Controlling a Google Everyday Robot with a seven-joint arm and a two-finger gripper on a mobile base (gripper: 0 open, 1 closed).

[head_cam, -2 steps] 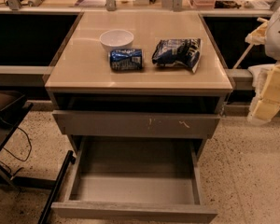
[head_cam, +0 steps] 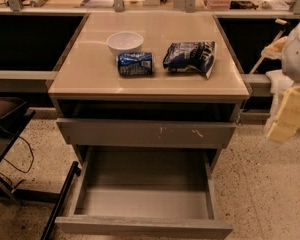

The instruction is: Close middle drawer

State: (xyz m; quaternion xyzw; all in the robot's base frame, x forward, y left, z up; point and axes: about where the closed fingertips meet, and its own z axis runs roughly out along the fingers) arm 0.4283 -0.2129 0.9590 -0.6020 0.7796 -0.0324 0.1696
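Jaws unreadable at the right edge of the camera view: you cannot tell whether the gripper (head_cam: pixel 289 115) stands apart or together, and it hangs clear of the cabinet. Below and well left of those jaws, the middle drawer (head_cam: pixel 145 228) gapes out, its grey box bare. Since a moment ago your scene has merely slipped slightly down the frame, and the drawer sits as far out as before. Closing, you may judge, has not begun. Up and left of the jaws lie the bowl (head_cam: pixel 125 41), can (head_cam: pixel 135 64) and snack bag (head_cam: pixel 190 56).
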